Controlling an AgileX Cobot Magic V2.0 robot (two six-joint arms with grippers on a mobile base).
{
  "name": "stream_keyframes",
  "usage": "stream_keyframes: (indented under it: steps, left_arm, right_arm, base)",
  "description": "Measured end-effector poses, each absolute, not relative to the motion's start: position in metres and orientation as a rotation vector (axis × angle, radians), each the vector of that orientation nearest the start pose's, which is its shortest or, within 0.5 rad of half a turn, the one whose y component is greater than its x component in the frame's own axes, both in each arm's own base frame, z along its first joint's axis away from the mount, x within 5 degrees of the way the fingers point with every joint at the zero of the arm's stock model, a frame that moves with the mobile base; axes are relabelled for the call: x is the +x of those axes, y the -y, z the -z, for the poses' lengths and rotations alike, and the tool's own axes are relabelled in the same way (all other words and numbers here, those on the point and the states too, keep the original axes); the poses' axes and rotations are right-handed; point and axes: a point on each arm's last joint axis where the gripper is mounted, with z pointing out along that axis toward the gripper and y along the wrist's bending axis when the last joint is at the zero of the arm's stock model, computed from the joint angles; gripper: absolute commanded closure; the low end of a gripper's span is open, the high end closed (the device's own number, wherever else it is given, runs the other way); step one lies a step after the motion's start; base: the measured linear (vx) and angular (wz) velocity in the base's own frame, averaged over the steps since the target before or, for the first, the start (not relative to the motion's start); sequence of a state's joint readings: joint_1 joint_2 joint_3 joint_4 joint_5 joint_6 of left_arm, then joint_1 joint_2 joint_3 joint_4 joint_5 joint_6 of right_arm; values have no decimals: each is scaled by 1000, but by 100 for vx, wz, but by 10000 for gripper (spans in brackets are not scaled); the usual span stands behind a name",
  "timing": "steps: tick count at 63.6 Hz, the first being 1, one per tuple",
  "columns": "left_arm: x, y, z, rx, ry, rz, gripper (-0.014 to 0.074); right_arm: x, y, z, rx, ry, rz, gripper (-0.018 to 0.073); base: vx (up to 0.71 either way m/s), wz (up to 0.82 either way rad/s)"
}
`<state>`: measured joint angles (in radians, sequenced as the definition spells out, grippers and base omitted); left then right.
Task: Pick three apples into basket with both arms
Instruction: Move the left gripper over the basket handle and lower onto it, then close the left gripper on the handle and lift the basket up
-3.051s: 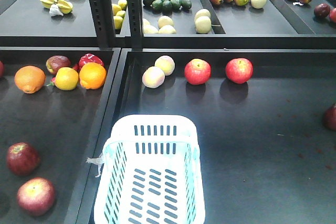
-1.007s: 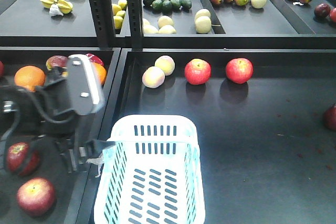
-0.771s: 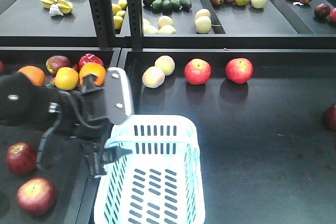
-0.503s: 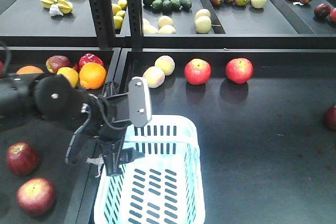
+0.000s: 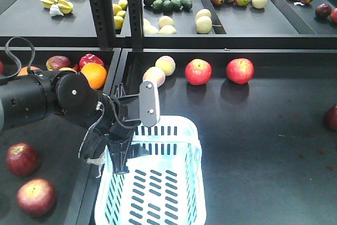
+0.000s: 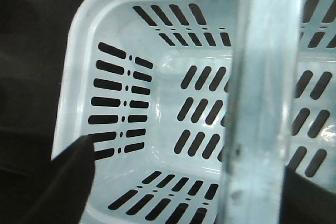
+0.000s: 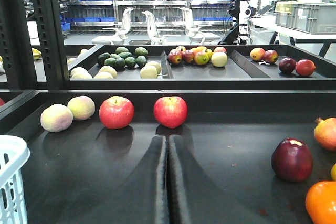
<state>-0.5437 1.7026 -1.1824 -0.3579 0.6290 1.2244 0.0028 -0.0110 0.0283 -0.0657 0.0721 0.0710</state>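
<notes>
The pale blue-white basket [image 5: 158, 188] stands at the front centre, with nothing showing in the part of it I can see. My left gripper [image 5: 124, 157] hangs over its rear left corner. In the left wrist view this gripper [image 6: 186, 156] is open above the slotted floor of the basket [image 6: 157, 93], and the handle [image 6: 260, 77] crosses close by the right finger. Two red apples [image 5: 198, 71] [image 5: 239, 70] lie at the back of the right tray. Two more apples [image 5: 22, 159] [image 5: 36, 196] lie at the front left. My right gripper [image 7: 168, 139] is shut on nothing, low over the tray, pointing at an apple [image 7: 170, 112].
Two pale peaches [image 5: 154, 76] lie left of the apples. An orange [image 5: 93, 75] and a red pepper [image 5: 90, 59] sit behind my left arm. A dark red apple [image 7: 292, 160] and an orange fruit [image 7: 321, 202] lie right of my right gripper. An upper shelf [image 5: 253, 25] holds more fruit.
My left arm has swung in from the left tray, rightwards, until its gripper is over the basket's rear left corner. The fruit has not moved.
</notes>
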Motion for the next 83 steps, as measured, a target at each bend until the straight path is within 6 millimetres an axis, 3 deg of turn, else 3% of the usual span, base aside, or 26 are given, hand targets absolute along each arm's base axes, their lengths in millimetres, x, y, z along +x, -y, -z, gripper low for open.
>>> stream_keyframes:
  steps: [13, 30, 41, 63, 83]
  left_arm:
    - [297, 201, -234, 1805, -1855, 118, 599]
    - [295, 201, -232, 1825, -1862, 125, 604]
    - [290, 198, -242, 1839, -1847, 122, 604]
    - [257, 172, -322, 1726, -1686, -25, 604]
    - [201, 137, -387, 1599, -1581, -71, 604]
  right_arm:
    - [57, 0, -198, 6, -1573, -3, 568]
    - [57, 0, -198, 6, -1573, -3, 568]
    - [57, 0, -198, 6, -1573, -3, 568]
    - [57, 0, -198, 6, -1573, -3, 568]
    - [57, 0, -198, 6, -1573, -3, 568]
  base:
    - [0, 0]
    - [0, 0]
    - [0, 0]
    - [0, 0]
    - [0, 0]
